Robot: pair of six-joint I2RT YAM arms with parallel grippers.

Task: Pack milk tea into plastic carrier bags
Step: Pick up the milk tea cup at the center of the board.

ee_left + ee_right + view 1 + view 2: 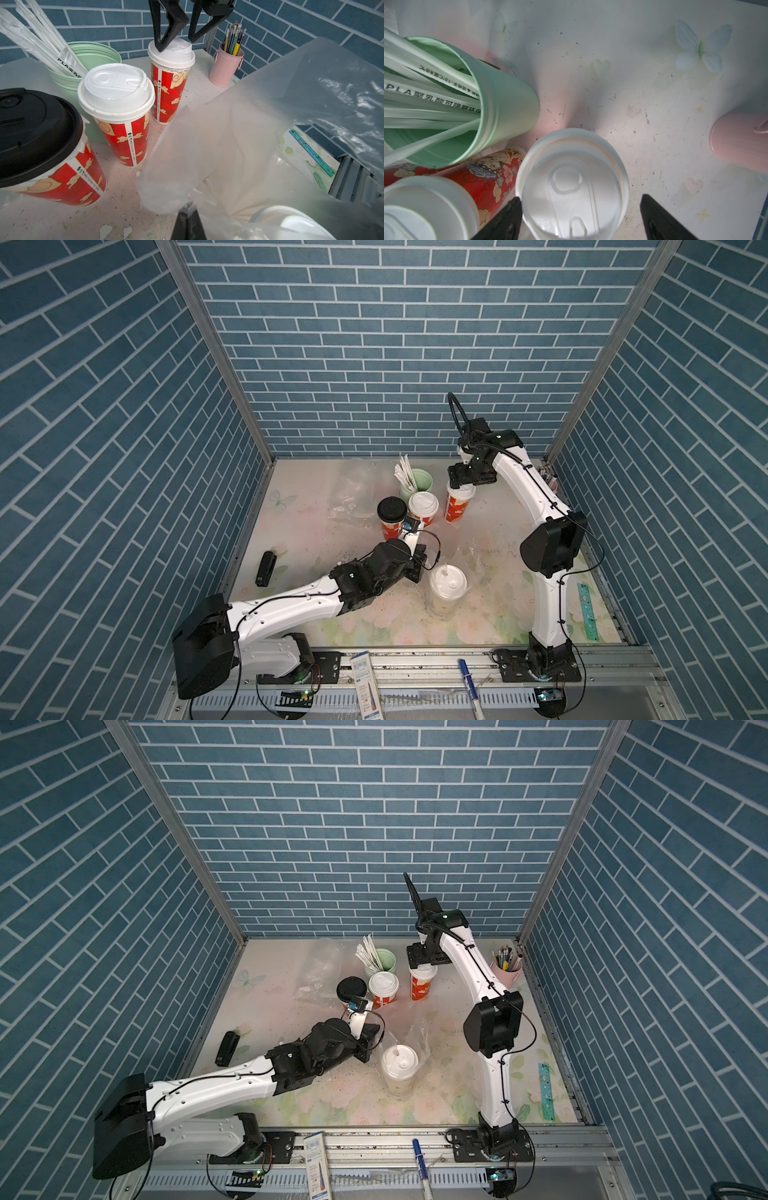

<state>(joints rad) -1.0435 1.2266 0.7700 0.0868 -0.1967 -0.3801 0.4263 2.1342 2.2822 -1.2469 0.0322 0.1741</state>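
Note:
A clear plastic carrier bag (239, 128) stands open at the table's front middle with a cream, white-lidded milk tea cup (446, 585) inside it. My left gripper (188, 208) is shut on the bag's rim. Behind it stand a black-lidded red cup (390, 512) and a white-lidded red cup (423, 506). My right gripper (579, 199) hangs open over a third red-orange cup (457, 510). Its fingers straddle that cup's white lid (571, 182), one touching the rim, the other apart. A second clear bag (353, 489) lies crumpled at the back.
A mint-green cup of wrapped straws (415, 485) stands just behind the cups. A pink cup of pens (506, 969) is at the back right. A black oblong object (265, 568) lies at the left, and a green ruler (586, 610) along the right edge.

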